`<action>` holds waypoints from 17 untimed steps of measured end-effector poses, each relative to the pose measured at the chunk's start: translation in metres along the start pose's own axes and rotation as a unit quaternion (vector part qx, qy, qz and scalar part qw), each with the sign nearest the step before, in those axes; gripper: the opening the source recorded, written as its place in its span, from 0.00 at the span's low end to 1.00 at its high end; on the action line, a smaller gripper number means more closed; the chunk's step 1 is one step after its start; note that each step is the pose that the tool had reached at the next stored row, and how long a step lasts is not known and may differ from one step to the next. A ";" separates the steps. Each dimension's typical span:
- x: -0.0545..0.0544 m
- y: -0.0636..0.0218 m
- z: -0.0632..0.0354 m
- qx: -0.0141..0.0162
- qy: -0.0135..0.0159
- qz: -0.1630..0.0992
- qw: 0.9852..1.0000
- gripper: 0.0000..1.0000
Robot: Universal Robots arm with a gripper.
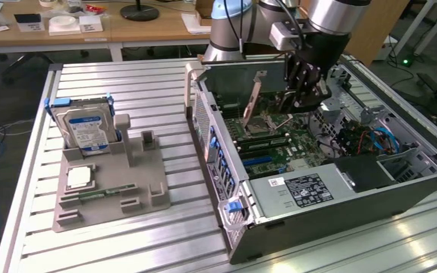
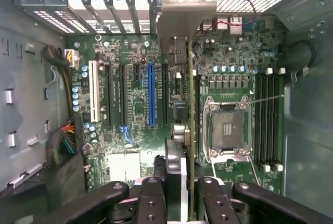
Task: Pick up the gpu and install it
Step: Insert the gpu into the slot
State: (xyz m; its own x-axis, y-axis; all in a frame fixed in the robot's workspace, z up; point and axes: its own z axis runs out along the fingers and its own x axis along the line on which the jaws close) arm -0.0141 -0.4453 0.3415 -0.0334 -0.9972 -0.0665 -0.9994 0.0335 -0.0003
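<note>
The gpu (image 1: 258,95) hangs upright inside the open computer case (image 1: 317,196), above the motherboard (image 1: 279,142), its silver end bracket toward the case's rear wall. My gripper (image 1: 304,98) is shut on the card's other end. In the wrist view the gpu (image 2: 190,104) shows edge-on between the two fingers (image 2: 152,198), its bracket (image 2: 182,10) reaching the slot openings. The gripper (image 2: 179,187) holds the card above the board, between the blue expansion slot (image 2: 151,94) and the empty CPU socket (image 2: 227,128). Whether its edge touches a slot I cannot tell.
In the exterior view's left, a grey fixture (image 1: 146,182) on the slatted metal table (image 1: 127,244) holds a silver hard drive with a blue label (image 1: 86,128), a square chip (image 1: 79,177) and a green memory stick (image 1: 100,193). Cables (image 1: 378,139) and a power supply (image 1: 306,190) crowd the case.
</note>
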 end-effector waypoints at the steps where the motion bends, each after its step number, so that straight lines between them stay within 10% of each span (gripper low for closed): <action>1: 0.000 0.0008 0.0014 0.001 0.000 0.000 1.000 0.28; 9: 0.001 0.0073 0.0157 0.002 0.000 -0.007 1.000 0.28; 17: 0.002 0.0111 0.0285 0.003 0.009 -0.006 1.000 0.28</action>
State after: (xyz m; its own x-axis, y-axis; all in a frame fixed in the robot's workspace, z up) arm -0.0252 -0.4453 0.3129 -0.0216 -0.9986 -0.0482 -0.9997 0.0219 -0.0075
